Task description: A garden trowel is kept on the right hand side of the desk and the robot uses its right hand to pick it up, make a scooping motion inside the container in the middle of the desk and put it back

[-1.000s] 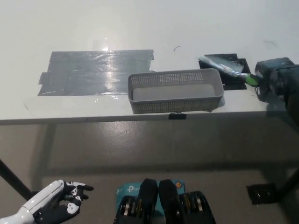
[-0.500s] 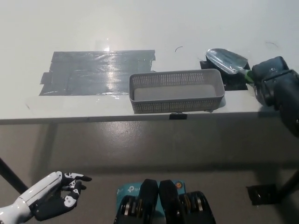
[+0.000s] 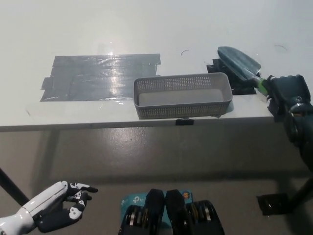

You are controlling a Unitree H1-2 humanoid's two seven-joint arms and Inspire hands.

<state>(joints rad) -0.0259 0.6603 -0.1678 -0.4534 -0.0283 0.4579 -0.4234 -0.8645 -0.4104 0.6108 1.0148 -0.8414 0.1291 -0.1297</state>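
Note:
The garden trowel point(image 3: 239, 62) has a grey metal blade and a green neck. It lies over a black patch on the white desk point(image 3: 146, 24), just right of the basket. My black right hand point(image 3: 287, 93) is shut on the trowel's handle at the desk's right front edge. The grey perforated basket point(image 3: 183, 94) stands in the middle of the desk near its front edge, with nothing visible in it. My white left hand point(image 3: 57, 211) rests low at the lower left, below desk level, fingers apart and holding nothing.
A wide patch of grey tape point(image 3: 98, 76) covers the desk left of the basket. Below the desk edge lies grey floor point(image 3: 161, 152), with a dark desk leg point(image 3: 12, 188) at the far left and a black foot point(image 3: 274, 203) at the lower right.
The trowel's blade has gone from a blur beside the basket's right end to lying flat and pointing away. My right hand has come down toward the desk. My left hand has stayed at about the same height.

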